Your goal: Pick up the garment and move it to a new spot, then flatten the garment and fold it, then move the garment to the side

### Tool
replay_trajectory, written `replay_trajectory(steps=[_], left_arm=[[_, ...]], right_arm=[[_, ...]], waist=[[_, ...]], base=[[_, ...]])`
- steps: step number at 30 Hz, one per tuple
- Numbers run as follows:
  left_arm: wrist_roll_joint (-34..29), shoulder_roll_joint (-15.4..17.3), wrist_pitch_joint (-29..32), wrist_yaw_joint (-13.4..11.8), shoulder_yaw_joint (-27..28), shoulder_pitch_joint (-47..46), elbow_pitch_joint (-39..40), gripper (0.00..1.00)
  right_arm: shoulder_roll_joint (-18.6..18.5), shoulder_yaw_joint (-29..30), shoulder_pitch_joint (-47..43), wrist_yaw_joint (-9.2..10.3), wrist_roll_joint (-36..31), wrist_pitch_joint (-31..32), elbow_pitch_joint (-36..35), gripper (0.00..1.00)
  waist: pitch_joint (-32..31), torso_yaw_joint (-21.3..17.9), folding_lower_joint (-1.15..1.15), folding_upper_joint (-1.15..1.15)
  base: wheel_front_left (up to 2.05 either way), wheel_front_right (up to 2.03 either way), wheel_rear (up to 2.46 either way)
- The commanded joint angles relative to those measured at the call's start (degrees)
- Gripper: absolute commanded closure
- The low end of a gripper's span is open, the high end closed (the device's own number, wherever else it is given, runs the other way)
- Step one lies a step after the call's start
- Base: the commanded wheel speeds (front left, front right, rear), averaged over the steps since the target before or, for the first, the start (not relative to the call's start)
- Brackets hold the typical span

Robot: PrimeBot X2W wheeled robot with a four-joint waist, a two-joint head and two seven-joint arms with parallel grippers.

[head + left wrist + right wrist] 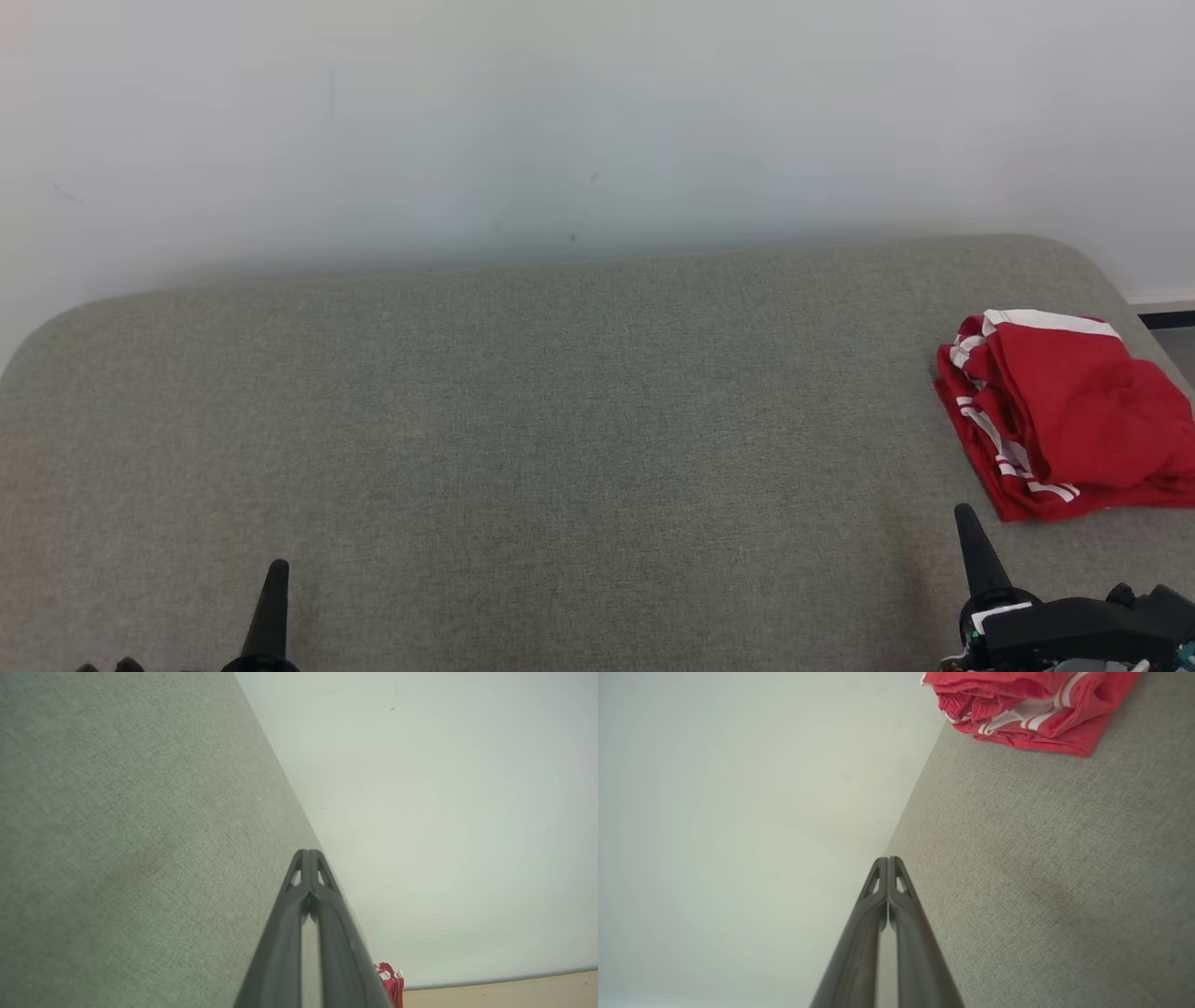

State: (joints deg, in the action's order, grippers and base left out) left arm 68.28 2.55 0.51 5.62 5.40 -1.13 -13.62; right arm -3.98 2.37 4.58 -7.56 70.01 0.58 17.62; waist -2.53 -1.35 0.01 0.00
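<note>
The garment (1064, 415) is red with white stripes and lies folded in a loose bundle at the far right of the grey fabric surface (560, 420). In the right wrist view the garment (1031, 709) sits at the top, well ahead of my right gripper (888, 859), whose two dark fingers are pressed together with nothing between them. In the head view my right gripper (964, 511) stands just below the garment's near edge, apart from it. My left gripper (277, 566) is at the lower left, far from the garment, and its tips (308, 851) meet, holding nothing. A sliver of the garment (390, 980) shows beside its fingers.
A pale wall (597, 121) rises directly behind the grey surface. The surface has rounded back corners, and its right edge runs just past the garment. A strip of tan floor (504, 991) shows in the left wrist view.
</note>
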Motion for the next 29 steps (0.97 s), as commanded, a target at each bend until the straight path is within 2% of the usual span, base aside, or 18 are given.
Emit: replay_trajectory(steps=[1, 29], left_arm=[[1.62, 0.31, 0.35, 0.41, 0.31, -1.46, 0.32, 1.0], [15.49, 0.39, 3.95, 1.43, 0.86, -3.88, -0.14, 1.0]], right_arm=[[0.12, 0.4, 1.01, 0.08, 1.48, 0.43, -0.73, 1.0], [0.76, 2.8, 1.54, 0.11, 14.33, 3.96, -2.63, 1.0]], waist=[[0.07, 0.04, -0.01, 0.0], [1.53, 0.77, -0.01, 0.0]], base=[[0.0, 0.0, 0.0], [0.0, 0.0, 0.0]])
